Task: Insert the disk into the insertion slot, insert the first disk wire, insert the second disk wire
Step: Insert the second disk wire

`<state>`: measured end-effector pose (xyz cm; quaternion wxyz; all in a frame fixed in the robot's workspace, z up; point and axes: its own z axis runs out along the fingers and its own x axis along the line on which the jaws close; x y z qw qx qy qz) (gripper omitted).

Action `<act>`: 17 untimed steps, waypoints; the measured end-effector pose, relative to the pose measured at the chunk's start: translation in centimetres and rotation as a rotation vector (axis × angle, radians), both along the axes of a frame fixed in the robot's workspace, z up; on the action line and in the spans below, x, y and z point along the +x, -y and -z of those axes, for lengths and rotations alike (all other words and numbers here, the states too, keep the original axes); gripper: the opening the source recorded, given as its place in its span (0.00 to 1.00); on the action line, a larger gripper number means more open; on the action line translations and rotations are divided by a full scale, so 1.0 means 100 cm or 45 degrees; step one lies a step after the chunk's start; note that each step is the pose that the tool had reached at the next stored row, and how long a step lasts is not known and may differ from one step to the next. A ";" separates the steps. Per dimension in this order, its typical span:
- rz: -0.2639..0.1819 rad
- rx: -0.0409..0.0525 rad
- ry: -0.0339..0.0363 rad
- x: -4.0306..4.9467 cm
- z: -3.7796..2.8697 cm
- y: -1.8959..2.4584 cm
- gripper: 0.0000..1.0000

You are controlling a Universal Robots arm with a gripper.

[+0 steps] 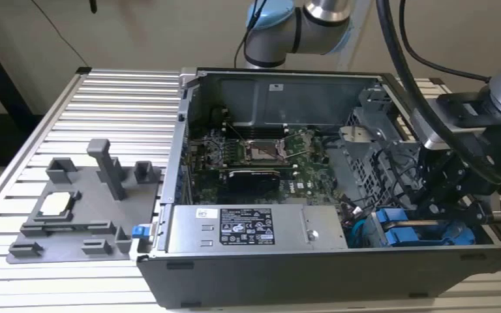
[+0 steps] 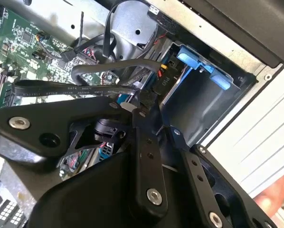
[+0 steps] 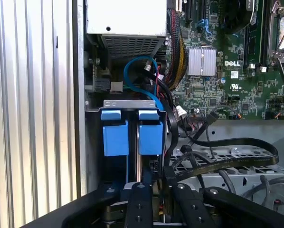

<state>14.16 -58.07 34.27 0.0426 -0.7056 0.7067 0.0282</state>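
Two blue carrier fronts sit side by side in the grey drive cage (image 3: 130,103), at the case's lower corner on the exterior view's right (image 1: 396,226). The disk (image 3: 150,137) is seated in the insertion slot, next to the similar second drive (image 3: 114,137). My gripper (image 3: 159,190) hangs just behind the disk, its fingers (image 3: 140,199) drawn in on a black wire connector (image 3: 156,167) with red and yellow leads. In the second wrist view that connector (image 2: 163,80) lies at the fingertips, beside the blue carrier (image 2: 199,64). A flat black data cable (image 3: 237,156) loops nearby.
The power supply (image 1: 255,228) fills the case's front. The motherboard (image 1: 259,156) lies behind it, with loose cable bundles (image 3: 173,57) between. A grey fixture plate (image 1: 81,208) stands on the slatted table at the exterior view's left. The case wall (image 3: 80,118) runs close beside the drives.
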 end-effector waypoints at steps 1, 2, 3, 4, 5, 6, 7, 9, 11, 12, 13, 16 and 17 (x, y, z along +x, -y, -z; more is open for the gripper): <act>0.000 0.000 -0.0009 0.0000 -0.0027 0.0000 0.24; 0.000 0.000 -0.0018 0.0000 -0.0061 0.0000 0.24; 0.000 0.000 -0.0023 0.0000 -0.0099 0.0000 0.24; 0.000 0.000 -0.0028 0.0000 -0.0139 0.0000 0.24; 0.000 0.000 -0.0032 0.0000 -0.0172 0.0000 0.24; 0.000 0.000 -0.0035 0.0000 -0.0211 0.0000 0.24; 0.000 -0.001 -0.0037 0.0000 -0.0254 0.0000 0.24; 0.000 0.000 -0.0038 0.0000 -0.0330 0.0000 0.24; 0.000 0.000 -0.0041 0.0000 -0.0386 0.0000 0.24; 0.000 -0.001 -0.0043 0.0000 -0.0407 0.0000 0.24; 0.000 0.000 -0.0043 0.0000 -0.0413 0.0000 0.24; 0.000 0.000 -0.0043 0.0000 -0.0419 0.0000 0.24; 0.000 0.000 -0.0043 0.0000 -0.0422 0.0000 0.24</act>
